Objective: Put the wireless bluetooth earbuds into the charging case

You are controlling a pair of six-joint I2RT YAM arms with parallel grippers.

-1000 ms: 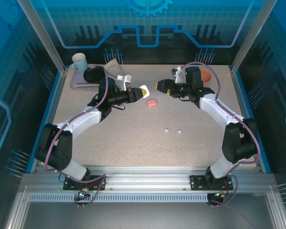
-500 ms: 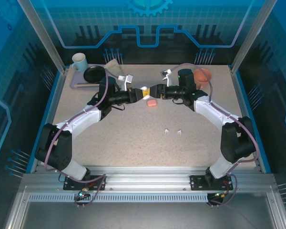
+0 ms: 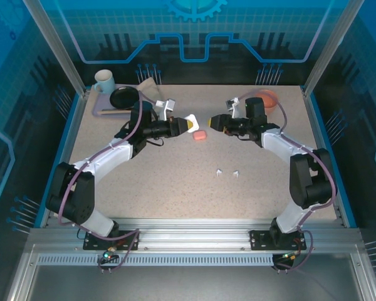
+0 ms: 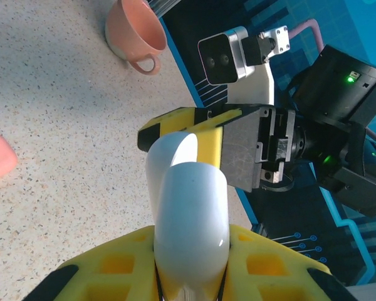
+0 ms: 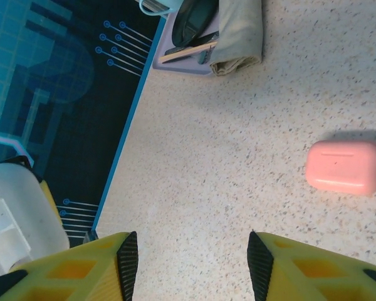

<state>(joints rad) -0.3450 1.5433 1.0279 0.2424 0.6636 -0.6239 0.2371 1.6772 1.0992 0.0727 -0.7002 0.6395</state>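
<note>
Speckled beige surface [image 3: 175,182] lies beneath both arms. Left pincer [image 3: 188,123] is clamped on a white rounded plastic charging case [image 4: 191,207], facing the right pincer [image 3: 212,121], whose fingers stand apart with nothing between. Salmon-pink rounded plastic case [image 3: 200,135] lies on the surface near both pincer tips. 2 tiny white earbuds [image 3: 219,172] lie loose, well apart from either pincer, toward the arm bases.

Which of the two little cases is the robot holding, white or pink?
The white case, pinched in the left gripper; the pink case lies loose on the table, untouched.
</note>
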